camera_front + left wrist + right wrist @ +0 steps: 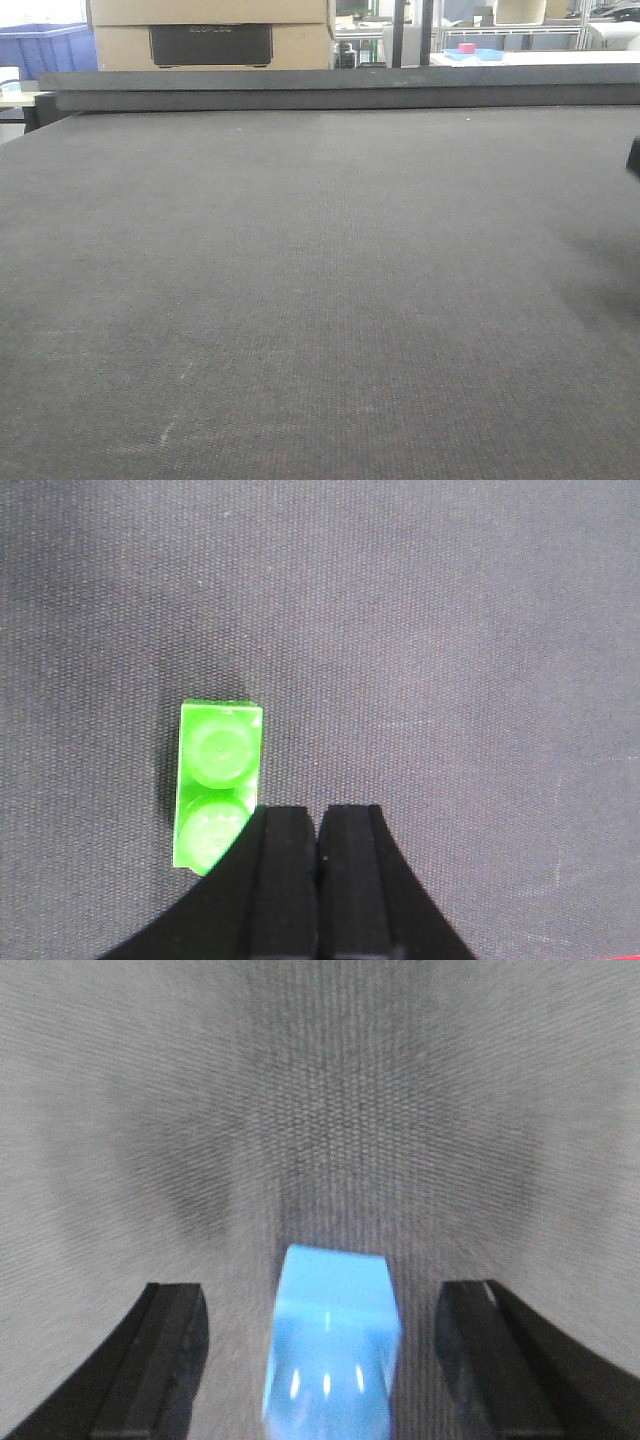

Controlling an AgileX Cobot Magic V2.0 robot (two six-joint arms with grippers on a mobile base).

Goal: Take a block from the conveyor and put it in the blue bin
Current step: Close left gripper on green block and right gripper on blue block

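As the front view shows, the conveyor [320, 300] runs wide, with the blue bin [45, 45] beyond its far left corner. Left wrist: left claw [318, 820] clenched empty, green block [220, 770] on the belt just beside it. Right wrist, blurred: right claw [322, 1295] released, blue block [335, 1350] between its fingers, untouched.

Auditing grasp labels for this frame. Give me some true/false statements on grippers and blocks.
1. Left gripper is shut on the green block. False: its jaws are shut empty; the block lies beside them on the conveyor.
2. Right gripper is open. True.
3. A blue block sits between the right fingers. True.
4. The green block shows four studs. False: two.
5. The front view shows both blocks. False: it shows neither.
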